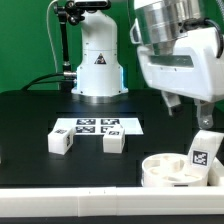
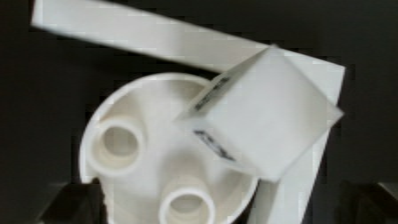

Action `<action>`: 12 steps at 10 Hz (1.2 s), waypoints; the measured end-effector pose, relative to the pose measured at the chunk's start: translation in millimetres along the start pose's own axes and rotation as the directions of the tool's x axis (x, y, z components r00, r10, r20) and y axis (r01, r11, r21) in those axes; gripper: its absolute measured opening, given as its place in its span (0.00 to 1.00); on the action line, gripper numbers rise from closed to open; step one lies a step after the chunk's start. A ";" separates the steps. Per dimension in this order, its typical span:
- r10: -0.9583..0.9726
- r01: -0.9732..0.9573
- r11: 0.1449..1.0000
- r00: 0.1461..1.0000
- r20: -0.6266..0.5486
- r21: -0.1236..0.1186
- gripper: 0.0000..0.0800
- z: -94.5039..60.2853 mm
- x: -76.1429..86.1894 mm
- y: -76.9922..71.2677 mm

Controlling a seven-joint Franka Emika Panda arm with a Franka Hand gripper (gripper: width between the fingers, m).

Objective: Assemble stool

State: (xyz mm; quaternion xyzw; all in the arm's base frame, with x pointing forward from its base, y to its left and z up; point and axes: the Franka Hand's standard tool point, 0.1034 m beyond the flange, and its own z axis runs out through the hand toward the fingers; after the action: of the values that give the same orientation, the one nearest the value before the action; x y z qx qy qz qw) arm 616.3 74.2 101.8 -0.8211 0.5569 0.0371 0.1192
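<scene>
The round seat (image 1: 158, 175) lies just below the claw (image 1: 190, 108), which hangs spread and empty. One leg (image 1: 203, 150) leans tilted on the seat's rim directly under the claw. I judge it not yet placed, only leaning there. A second leg (image 1: 113, 143) and a third leg (image 1: 61, 141) wait well apart from the claw, so most work is left.

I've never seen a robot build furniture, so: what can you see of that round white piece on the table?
The round seat is a white, plastic-looking disc with a raised rim and round recesses in its face. It lies flat on the black table, at the exterior view's right, near the white rail. A tagged white block leg rests on it by the rim, tilted. Nothing else touches it.
</scene>
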 end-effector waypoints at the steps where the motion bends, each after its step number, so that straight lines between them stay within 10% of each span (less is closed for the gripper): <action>1: -0.016 0.016 1.000 1.000 -0.006 0.002 0.81 -1.3 6.5 6.6; 12: -0.376 0.376 0.926 0.926 -0.027 -0.023 0.81 5.9 28.2 32.9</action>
State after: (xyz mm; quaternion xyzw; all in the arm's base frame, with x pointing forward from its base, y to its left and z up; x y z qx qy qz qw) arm 597.0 38.5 85.6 -0.9141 0.3906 0.0057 0.1083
